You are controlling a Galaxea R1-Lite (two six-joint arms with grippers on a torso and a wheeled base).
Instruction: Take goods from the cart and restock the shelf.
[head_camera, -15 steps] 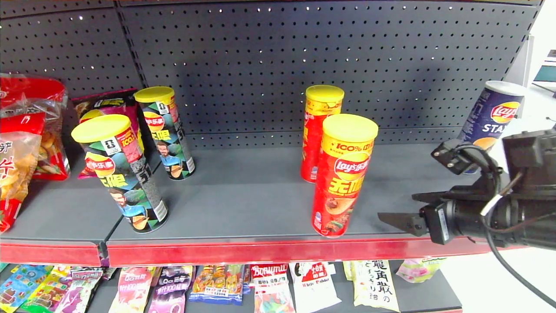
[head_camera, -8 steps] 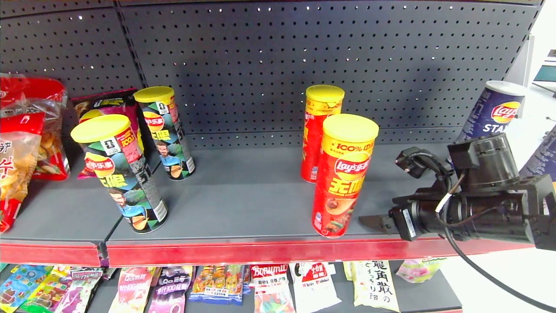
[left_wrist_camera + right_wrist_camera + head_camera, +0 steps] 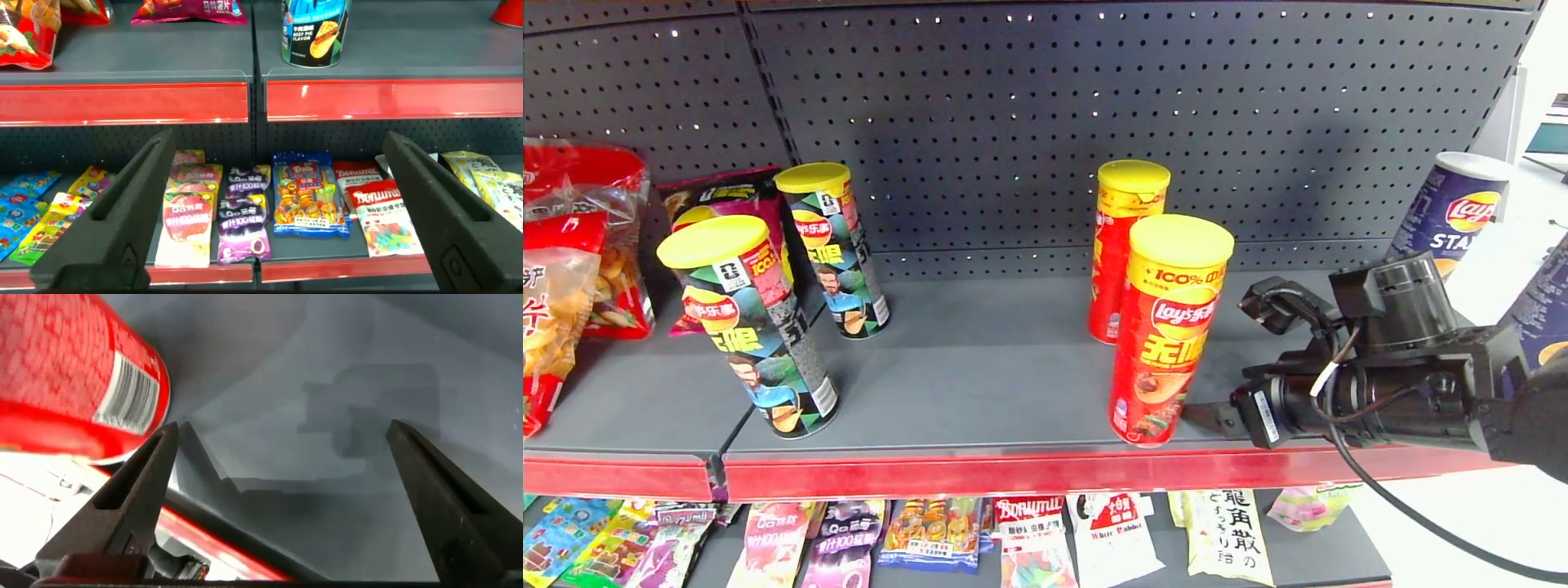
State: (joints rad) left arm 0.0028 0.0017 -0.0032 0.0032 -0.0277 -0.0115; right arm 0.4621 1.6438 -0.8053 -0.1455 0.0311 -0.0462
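Your right gripper (image 3: 278,437) slants down over the shelf (image 3: 980,367) at its front right, jaws spread wide and holding nothing. One fingertip (image 3: 1205,416) sits just beside the foot of the front red can (image 3: 1168,327). It may be touching, but the angle is too shallow to be sure. That can stands upright, close to the shelf's red front lip (image 3: 1013,472), with the rear red can (image 3: 1123,245) just behind it.

You have bare shelf between the red pair and the blue can (image 3: 1450,212) at the right end. A wider bare stretch runs leftward to the front green can (image 3: 747,322), which also stands near the lip, and the rear green can (image 3: 833,249) behind it.

Your left gripper (image 3: 279,139) hangs lower, jaws likewise released and empty. It faces the snack packets (image 3: 245,220) lying on the lower shelf (image 3: 343,268) beneath the lip.
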